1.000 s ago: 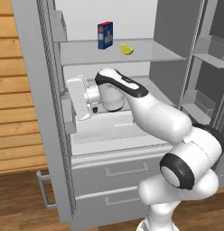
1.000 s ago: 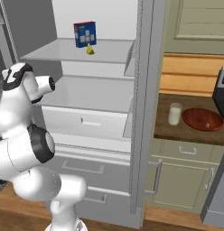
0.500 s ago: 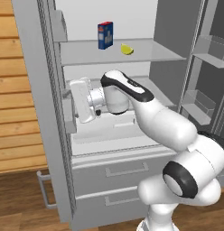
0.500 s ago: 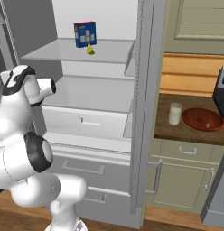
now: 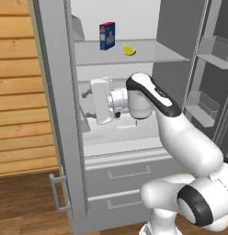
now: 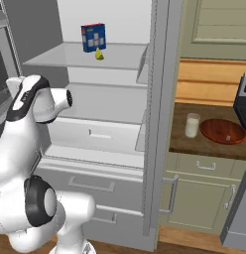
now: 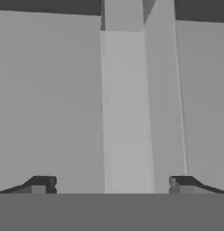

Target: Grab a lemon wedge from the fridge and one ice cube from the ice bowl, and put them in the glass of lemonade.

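We are inside the open fridge with nothing in hand, one shelf below the lemon wedge.

Our gripper point(image 5: 86, 105) is spread wide and empty, held level in the tall silver-grey French-door fridge point(image 5: 58, 114) and facing the inner side of its open left door. The small bright yellow lemon wedge point(image 5: 129, 50) lies on the upper pale shelf point(image 5: 152, 53), just beside a small blue carton point(image 5: 107, 36), above and to the right of the gripper. We judge the jaws are kept wide because the wedge is yet to be reached, so the hand needs to rise and turn toward it. The small clear tumbler of pale lemonade point(image 6: 192, 125) and the shallow round reddish-brown wooden ice bowl point(image 6: 222, 131) wait side by side on the brown desk point(image 6: 184, 144) right of the fridge.
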